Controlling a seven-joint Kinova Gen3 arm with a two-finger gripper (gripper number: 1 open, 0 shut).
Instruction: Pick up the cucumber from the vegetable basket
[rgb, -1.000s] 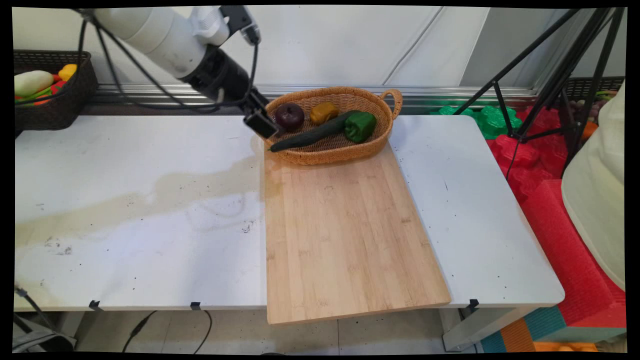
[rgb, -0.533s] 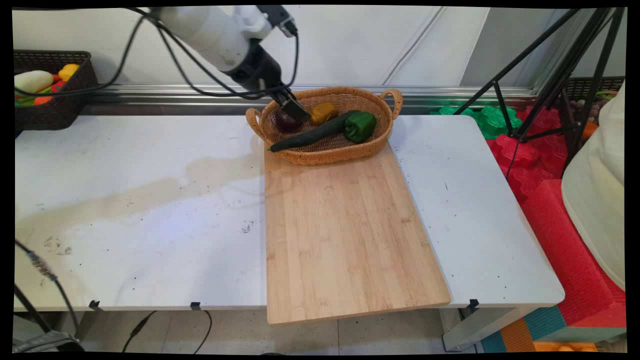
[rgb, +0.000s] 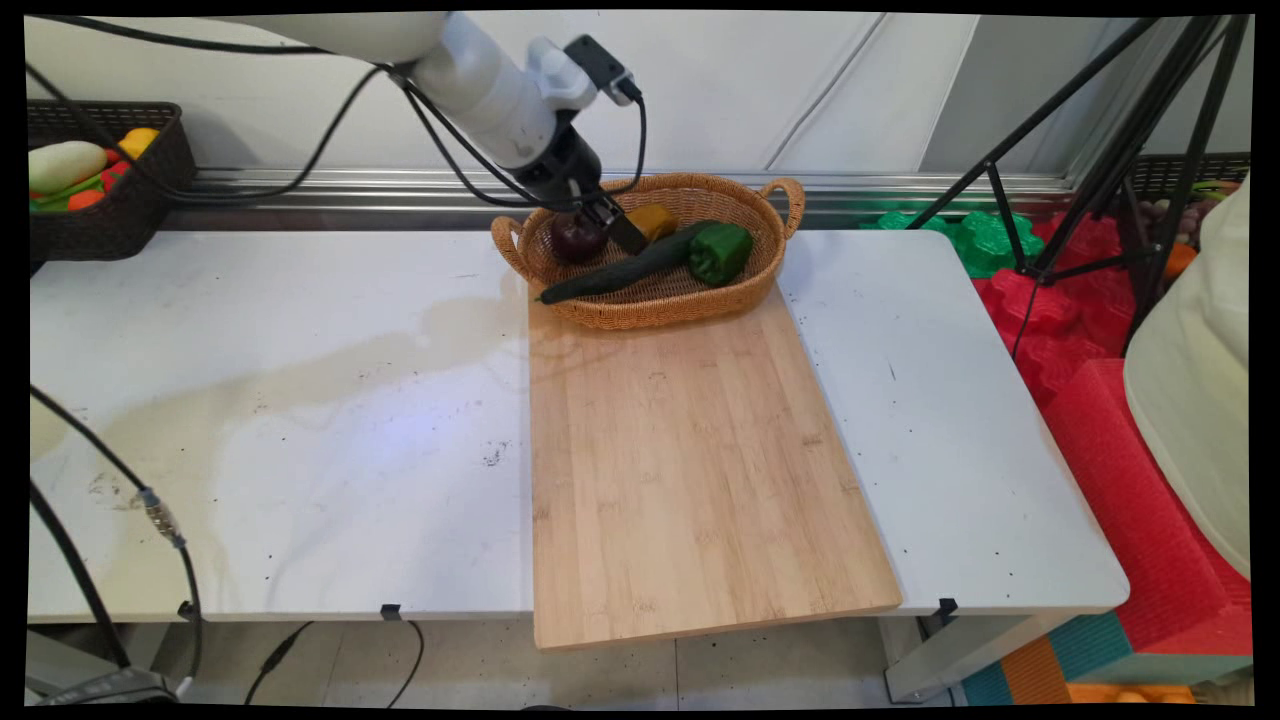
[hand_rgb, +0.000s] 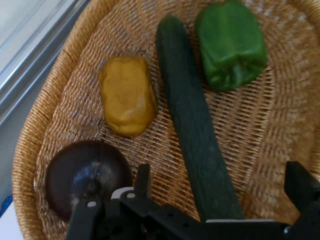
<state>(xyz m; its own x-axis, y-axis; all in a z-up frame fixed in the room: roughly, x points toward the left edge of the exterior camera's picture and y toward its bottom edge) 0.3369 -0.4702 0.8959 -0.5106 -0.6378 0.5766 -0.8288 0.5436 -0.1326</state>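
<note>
Cucumber (hand_rgb: 195, 135) lies lengthwise in your wicker basket (rgb: 740, 290), directly under the end effector (rgb: 607, 222), whose fingers (hand_rgb: 142, 181) stand spread wide and hold nothing. Beside it sit a dark purple onion (hand_rgb: 85, 175), a yellow potato-like piece (hand_rgb: 127, 95) and a green pepper (hand_rgb: 231, 44). Basket rests at the wooden board's (rgb: 690, 480) far end on the white bench (rgb: 250, 420).

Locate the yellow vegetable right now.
Main view: yellow vegetable lies at the back of the basket, between purple onion and green pepper, beside the gripper.
</note>
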